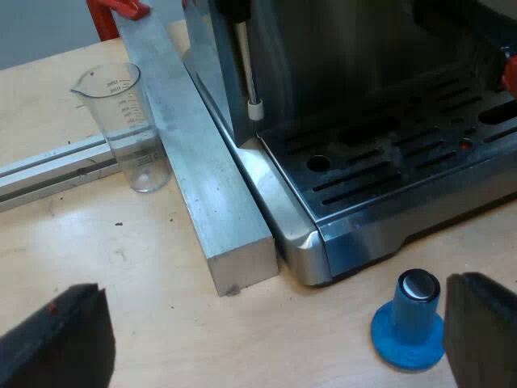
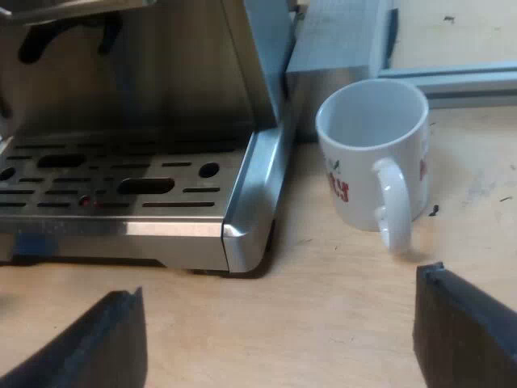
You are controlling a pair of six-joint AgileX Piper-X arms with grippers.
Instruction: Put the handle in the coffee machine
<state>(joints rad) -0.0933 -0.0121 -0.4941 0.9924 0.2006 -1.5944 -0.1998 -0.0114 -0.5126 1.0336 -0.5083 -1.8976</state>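
1. Soft, even light falls from above on the pale wooden surface (image 1: 161, 323), which looks bright with no hard-edged shadows.
2. The recess of the espresso machine (image 1: 363, 48) is dim, and its back wall fades to dark grey.
3. Glare sits on the drip tray (image 1: 311, 242) at its polished corner, and a white streak runs along its edge in the right wrist view.
4. The metal bar (image 1: 202, 186) carries a dull, milky sheen.
5. A small bright spot shines on the tamper (image 1: 408, 323) at its steel top.
6. The mug (image 2: 376, 153) is evenly lit, with only a faint shadow at its base.
7. The measuring glass (image 1: 129, 121) lets light through.
8. The left gripper (image 1: 271, 335) and right gripper (image 2: 275, 335) look flat black.
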